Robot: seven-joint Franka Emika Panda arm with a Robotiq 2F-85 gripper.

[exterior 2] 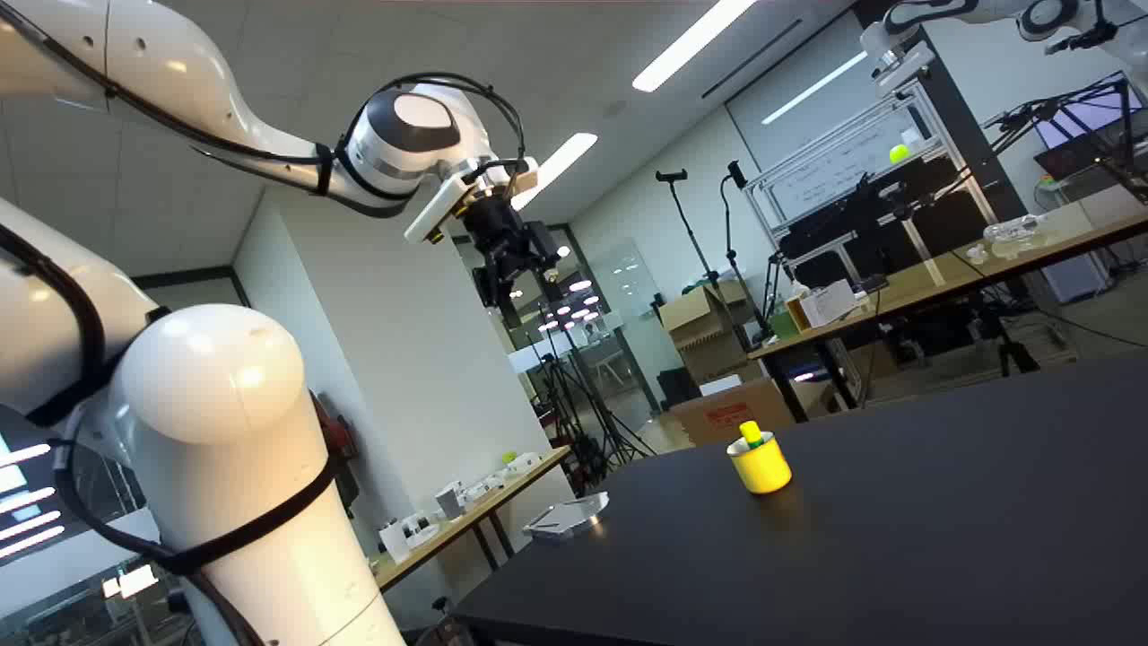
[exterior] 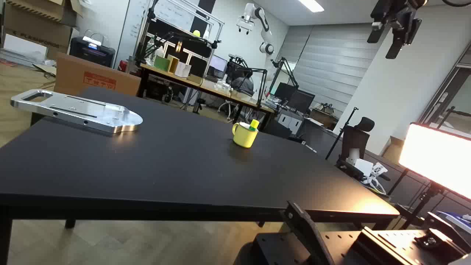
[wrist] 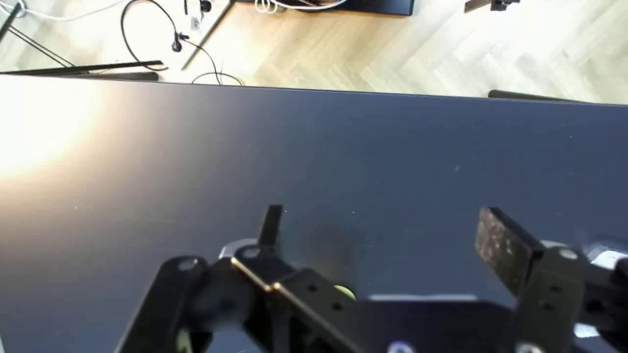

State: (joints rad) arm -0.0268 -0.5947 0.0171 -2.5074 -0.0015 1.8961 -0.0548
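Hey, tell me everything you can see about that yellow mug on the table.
The yellow mug stands upright on the black table. It has one looped handle, a whitish interior and a smooth body; whether enamel or plastic, I can't tell. A yellow-and-green object sticks up out of it, its lower part hidden. The open gripper hangs above, not touching it.

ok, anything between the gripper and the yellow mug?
Nothing visible. The open, empty gripper hangs well above the table, with only air showing between it and the yellow mug in both exterior views. A yellow-and-green item pokes up past the mug's rim; the metal plate lies apart, off to the side.
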